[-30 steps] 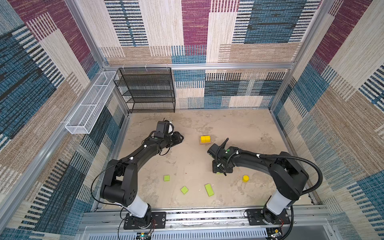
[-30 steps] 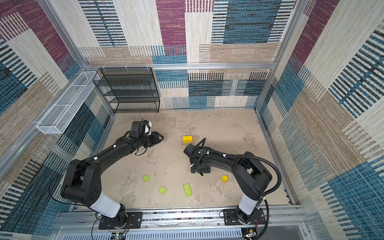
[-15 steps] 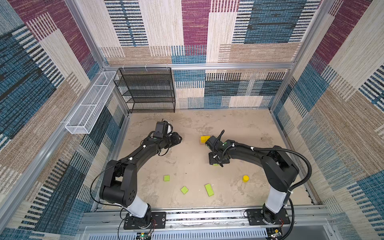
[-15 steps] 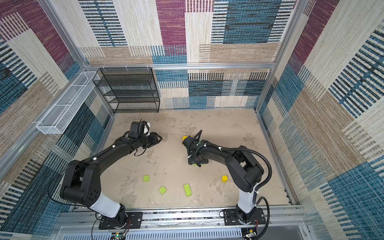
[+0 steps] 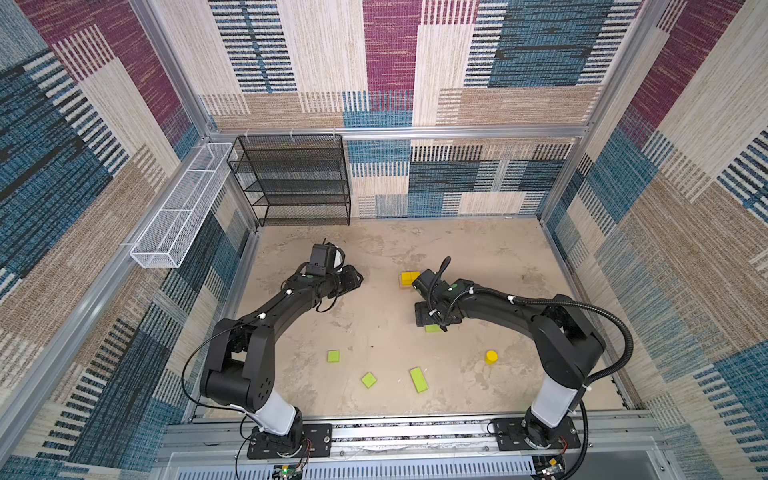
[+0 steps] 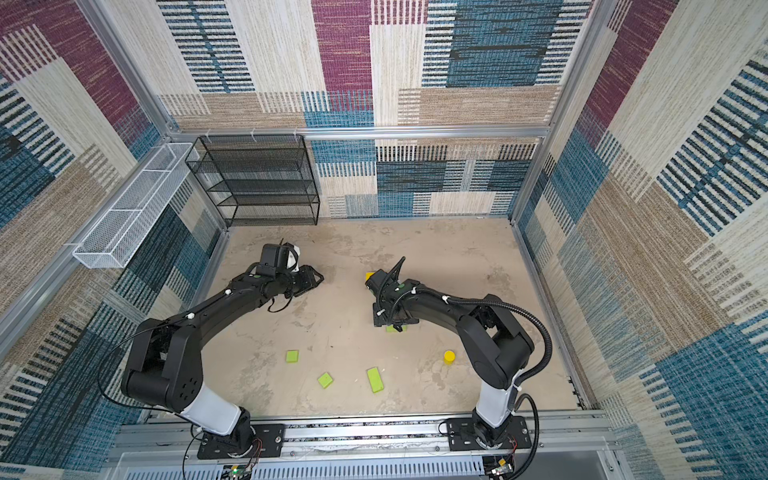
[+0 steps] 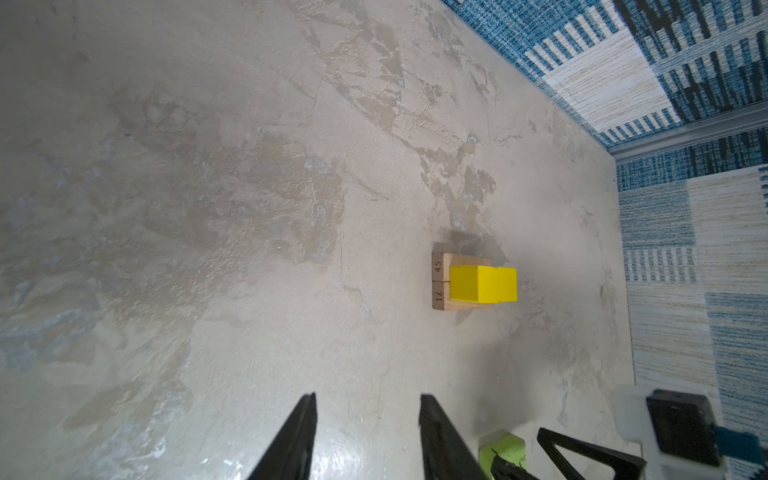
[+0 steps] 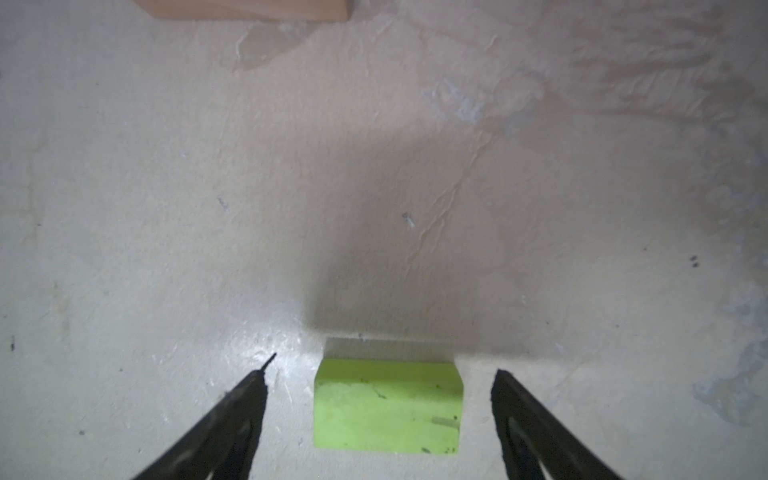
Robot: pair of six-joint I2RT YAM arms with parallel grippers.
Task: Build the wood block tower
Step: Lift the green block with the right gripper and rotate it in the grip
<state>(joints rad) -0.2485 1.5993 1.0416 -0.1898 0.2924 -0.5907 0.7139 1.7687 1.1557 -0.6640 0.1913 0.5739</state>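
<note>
One lime-green flat piece (image 8: 386, 411) between the wide-apart, empty jaws of the right gripper (image 8: 381, 370).

Block count, by type:
4 lime-green flat pieces (image 5: 333, 356) (image 5: 368, 380) (image 5: 419, 379) (image 5: 433, 328), 2 yellow cubes (image 7: 469, 283) (image 7: 507, 282), 2 tan bars (image 7: 440, 266) (image 7: 439, 296), 1 yellow cylinder (image 5: 491, 356); also 1 black wire rack (image 5: 297, 183), 1 white mesh basket (image 5: 178, 208).

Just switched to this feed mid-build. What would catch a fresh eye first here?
The yellow cubes sitting on two tan bars mid-table stand out first, the only stack so far. Next, the right gripper hangs open over a green piece, its fingers either side and not touching it. Three more green pieces and a yellow cylinder lie loose toward the front.
</note>
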